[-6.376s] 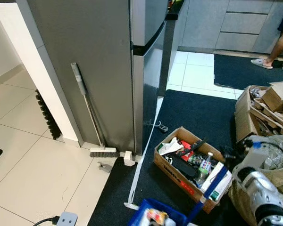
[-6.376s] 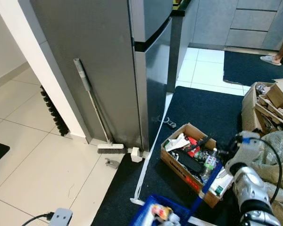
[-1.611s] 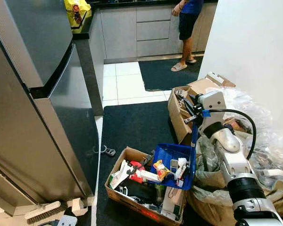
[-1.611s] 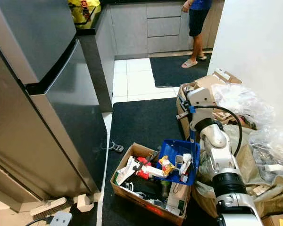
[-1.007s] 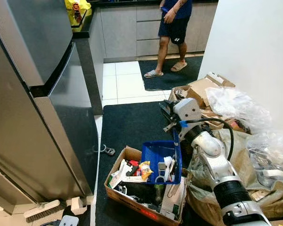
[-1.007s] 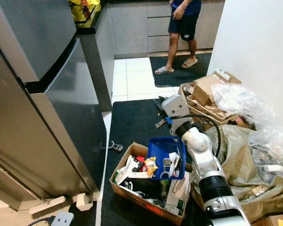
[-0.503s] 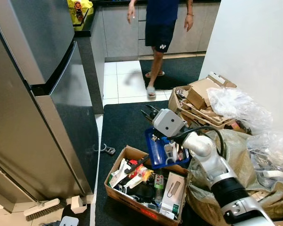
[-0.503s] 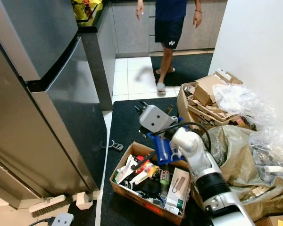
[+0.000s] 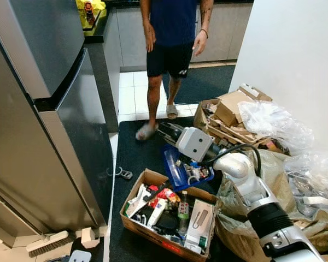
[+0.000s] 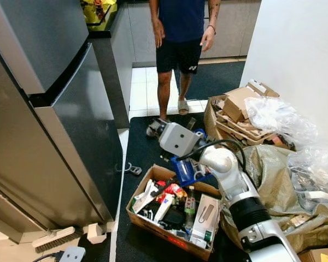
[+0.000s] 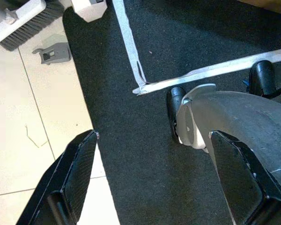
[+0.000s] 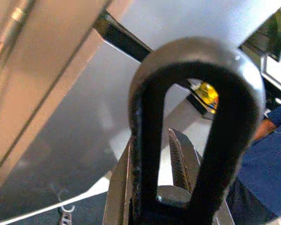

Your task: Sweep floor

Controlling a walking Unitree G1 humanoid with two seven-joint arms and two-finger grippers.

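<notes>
The robot is standing on a dark mat (image 9: 147,147) beside a tall steel fridge (image 9: 38,109). Its right arm is reaching forward, and the right gripper (image 9: 172,134) is holding the looped black handle (image 12: 192,122) of a blue dustpan (image 9: 177,166), its fingers (image 12: 180,157) closing on the base of that loop. The pan is tilting over the far edge of a cardboard box (image 9: 167,215) crammed with bottles, packets and other rubbish; the wrist housing is covering much of the pan, so its contents are hard to make out. The brush (image 9: 48,244) is standing on the pale tiles and leaning against the fridge, well apart from the arm and partly cut off by the frame edge. The left gripper (image 11: 150,187) is hanging low over the mat with its fingers spread wide, gripping nothing. A person (image 9: 172,49) in dark shorts and sandals is standing just beyond the box, cut off above the chest. Flattened cartons (image 9: 232,112) and plastic bags (image 9: 273,125) are piling up against the white wall.
</notes>
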